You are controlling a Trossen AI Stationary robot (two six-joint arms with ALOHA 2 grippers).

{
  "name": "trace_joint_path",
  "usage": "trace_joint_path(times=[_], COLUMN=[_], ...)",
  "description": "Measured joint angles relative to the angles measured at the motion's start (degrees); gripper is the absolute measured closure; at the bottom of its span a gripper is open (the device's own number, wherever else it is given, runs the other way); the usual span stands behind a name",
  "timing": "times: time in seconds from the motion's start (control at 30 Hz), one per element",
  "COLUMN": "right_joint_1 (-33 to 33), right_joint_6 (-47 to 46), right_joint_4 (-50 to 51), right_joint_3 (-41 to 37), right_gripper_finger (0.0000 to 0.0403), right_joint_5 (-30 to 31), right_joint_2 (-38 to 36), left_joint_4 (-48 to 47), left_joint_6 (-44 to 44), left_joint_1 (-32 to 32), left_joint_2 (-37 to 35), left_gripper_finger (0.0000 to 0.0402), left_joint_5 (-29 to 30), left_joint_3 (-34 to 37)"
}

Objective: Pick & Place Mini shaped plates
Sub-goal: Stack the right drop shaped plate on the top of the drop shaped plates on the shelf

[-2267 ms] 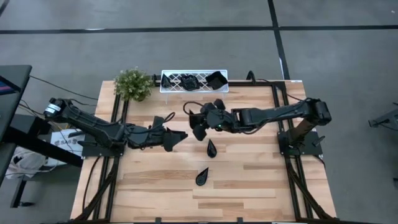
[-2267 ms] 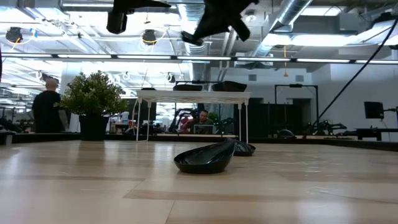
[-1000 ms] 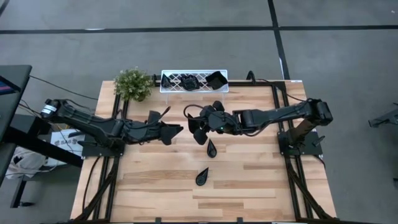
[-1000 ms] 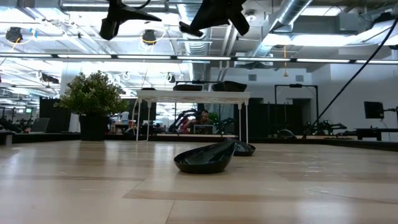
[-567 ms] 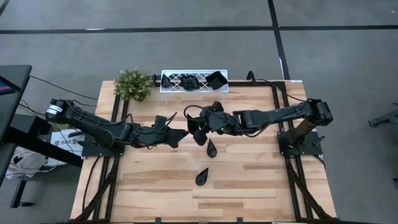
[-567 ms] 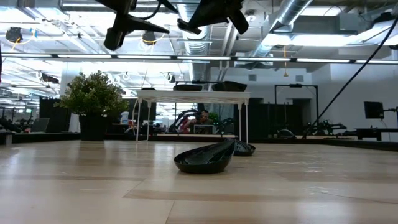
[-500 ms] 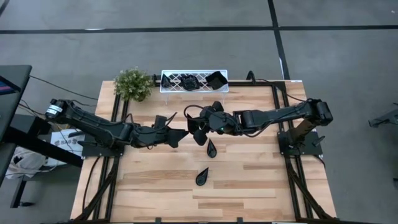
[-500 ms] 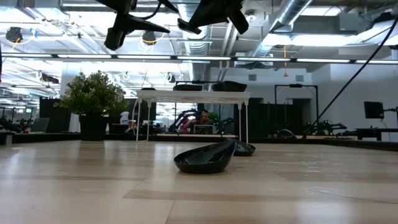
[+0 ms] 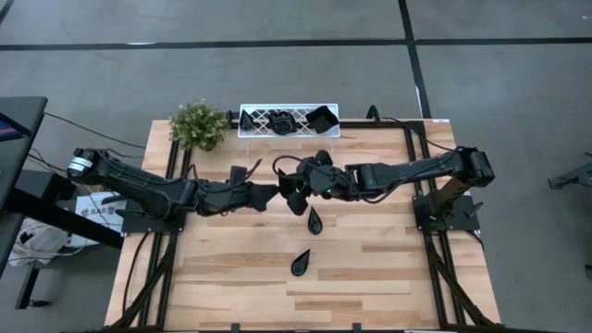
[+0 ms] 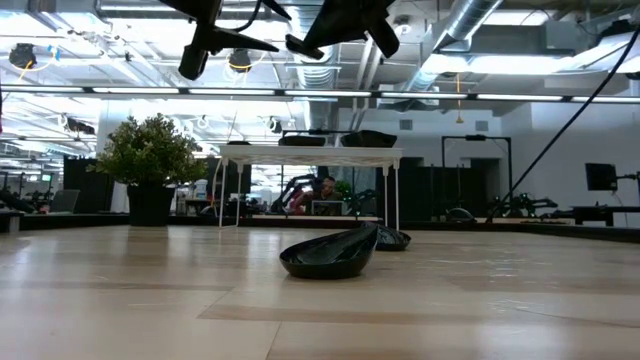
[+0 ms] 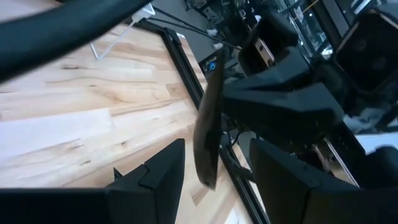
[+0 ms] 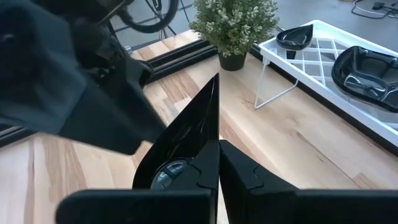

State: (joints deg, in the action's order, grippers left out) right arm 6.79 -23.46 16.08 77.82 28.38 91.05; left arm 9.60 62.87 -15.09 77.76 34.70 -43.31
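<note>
A glossy black mini shaped plate (image 12: 186, 127) stands on edge in the air over the table's middle, with my right gripper (image 12: 219, 152) shut on it. My left gripper (image 11: 217, 149) is open. Its two fingers stand on either side of this plate's free end (image 11: 208, 168), with a gap on each side. In the high view the two grippers meet nose to nose, left gripper (image 9: 275, 192) and right gripper (image 9: 298, 189). Two teardrop plates (image 9: 314, 220) (image 9: 301, 263) lie flat on the wood below. My right gripper pinches the plate's edge (image 12: 210, 144) between its two shut fingers, at the plate's wider end. The fingers come roughly level from the table's right side. The plate is lifted clear and stands on edge, its pointed tip (image 12: 215, 79) toward the table's far edge.
A white lattice tray (image 9: 289, 130) on wire legs stands at the far edge with several black plates in it. A small green potted plant (image 9: 197, 125) is at the far left corner. Bare wood lies toward the near edge.
My left gripper has moved toward the table's far edge and slightly down, closing in on the plate held by my right gripper. It has stayed open. My right gripper and its plate have kept still.
</note>
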Motion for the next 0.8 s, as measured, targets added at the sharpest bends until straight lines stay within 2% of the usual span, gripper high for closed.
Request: trace_joint_path(times=[0.27,0.8], right_joint_1=[0.31,1.19], right_joint_6=[0.0,-0.03], right_joint_4=[-0.81,-2.36], right_joint_3=[0.0,0.0], right_gripper_finger=[0.0403,0.0403], right_joint_5=[-0.02,-1.52], right_joint_2=[0.0,0.04], left_joint_4=[0.34,0.21], left_joint_6=[0.0,-2.38], left_joint_1=[1.32,1.39], left_joint_2=[0.0,0.0], left_gripper_finger=[0.022,0.0221], left_joint_5=[-2.06,-1.53], left_joint_3=[0.0,0.0])
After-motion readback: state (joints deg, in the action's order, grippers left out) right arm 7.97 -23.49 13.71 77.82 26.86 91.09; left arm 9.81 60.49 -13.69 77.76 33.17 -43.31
